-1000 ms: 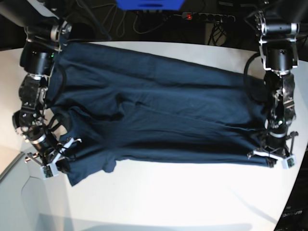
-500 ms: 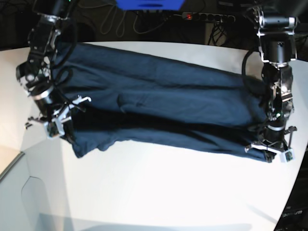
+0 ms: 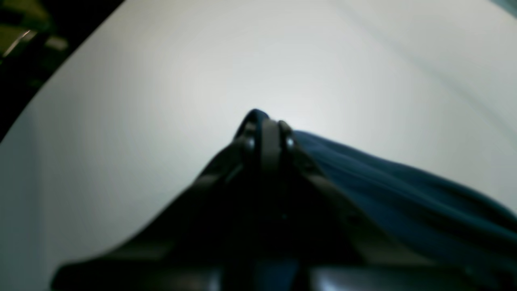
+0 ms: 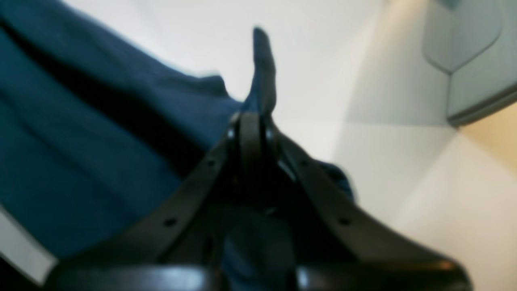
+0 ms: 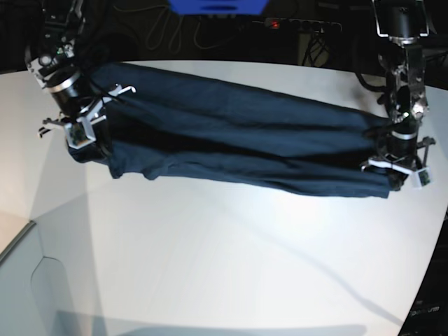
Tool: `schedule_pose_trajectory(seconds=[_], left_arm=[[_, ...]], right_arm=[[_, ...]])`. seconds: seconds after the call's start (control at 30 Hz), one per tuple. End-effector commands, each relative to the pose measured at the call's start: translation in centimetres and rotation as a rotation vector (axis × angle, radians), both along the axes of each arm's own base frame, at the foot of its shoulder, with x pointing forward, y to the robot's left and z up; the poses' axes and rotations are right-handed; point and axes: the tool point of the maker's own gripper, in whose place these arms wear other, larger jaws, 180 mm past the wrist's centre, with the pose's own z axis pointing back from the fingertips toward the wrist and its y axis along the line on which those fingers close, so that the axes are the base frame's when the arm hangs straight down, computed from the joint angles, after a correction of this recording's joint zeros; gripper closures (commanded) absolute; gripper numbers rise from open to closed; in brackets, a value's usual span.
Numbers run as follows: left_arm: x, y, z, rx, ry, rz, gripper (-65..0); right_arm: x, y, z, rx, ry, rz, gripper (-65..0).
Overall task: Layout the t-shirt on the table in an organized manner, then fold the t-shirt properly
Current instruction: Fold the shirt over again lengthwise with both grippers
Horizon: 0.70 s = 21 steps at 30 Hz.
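The dark navy t-shirt (image 5: 238, 136) lies as a long folded band across the far part of the white table (image 5: 231, 259). My right gripper (image 5: 89, 143), on the base view's left, is shut on the shirt's left end; in the right wrist view (image 4: 254, 121) cloth (image 4: 80, 161) sticks up between its closed jaws. My left gripper (image 5: 393, 180), on the base view's right, is shut on the shirt's right end; in the left wrist view (image 3: 264, 121) the jaws pinch the blue cloth (image 3: 404, 202) above the table (image 3: 121, 121).
Cables and a power strip (image 5: 301, 25) lie in the dark area beyond the table's far edge. A blue object (image 5: 217, 5) sits at the top centre. The table's curved edge runs at the lower left (image 5: 28, 238) and at the right (image 5: 434, 273).
Both grippers have carried the shirt's near edge away toward the far side of the table. The shirt has gone from a broad spread to a narrower folded band.
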Motion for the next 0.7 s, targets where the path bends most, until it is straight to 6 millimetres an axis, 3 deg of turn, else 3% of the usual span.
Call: schedule_pose_trajectory(seconds=[0.0,0.27,0.43,0.67], left_arm=[[0.5,1.0,1.7,0.02,-0.061,0.017,0.0],[-0.7,1.4,0.7,0.019,-0.03,0.032,0.0],[-1.9,1.7,-2.2,-0.009,0.04,0.059,0.0],[-2.6,2.1,-3.4,-0.016,0.072,0.073,0.0]], right_arm=[[-0.2,-0.4,1.0,0.011,-0.035,0.004,0.0],[-2.9,-0.9,-1.9,0.026,0.067,-0.016,0.0],[-4.0,-1.1,-4.7,0.056,0.144,-0.034,0.0],[-4.7,-1.4,-5.4,0.055,0.17,-0.039,0.0]])
